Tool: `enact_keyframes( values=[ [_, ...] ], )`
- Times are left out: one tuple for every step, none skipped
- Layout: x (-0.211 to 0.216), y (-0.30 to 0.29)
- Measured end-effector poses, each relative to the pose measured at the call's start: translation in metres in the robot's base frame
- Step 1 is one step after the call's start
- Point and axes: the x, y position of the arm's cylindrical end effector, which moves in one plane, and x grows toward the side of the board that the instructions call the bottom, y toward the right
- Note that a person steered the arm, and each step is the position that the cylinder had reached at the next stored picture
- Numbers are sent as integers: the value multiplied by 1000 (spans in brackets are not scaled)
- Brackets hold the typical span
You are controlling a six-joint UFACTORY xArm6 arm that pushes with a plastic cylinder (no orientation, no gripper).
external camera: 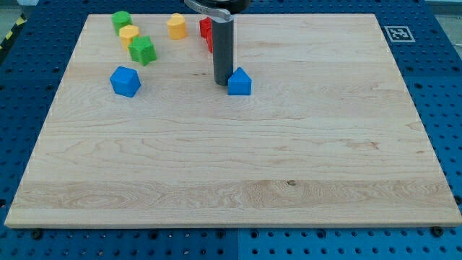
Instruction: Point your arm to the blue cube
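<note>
My tip [221,83] is resting on the wooden board [238,180] in the far half of the scene, a little left of centre, and it is sitting just left of a small blue block [239,83] with a peaked top, so close that the two seem to be touching, though I cannot tell for certain. The rod is a plain dark shaft standing upright; it has no jaws to open or close and it is holding nothing. The blue cube [125,81] is lying well to the left of my tip, at about the same depth on the board, standing apart from every other block. Farther back on the left, a small cluster is gathering near the far edge: a green block [121,20] of rounded shape is sitting farthest back, a yellow block [129,34] is lying just in front of it and touching it, and a green star-like block [143,50] is sitting just nearer and to the right of that yellow one. Another yellow block [177,26], rounded on top, is standing alone to the right of the cluster. A red block [206,32] is peeking out from behind the rod, its shape mostly hidden. The board is lying on a blue perforated table [440,87], and a black-and-white marker [396,33] is showing at the board's far right corner.
</note>
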Motion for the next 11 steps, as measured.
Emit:
enact_keyframes(
  values=[
    [1, -5],
    [54, -5],
    [100, -46],
    [108, -112],
    [88, -158],
    [56, -208],
    [38, -241],
    [37, -241],
    [17, -228],
    [13, -203],
    [13, -169]
  ],
)
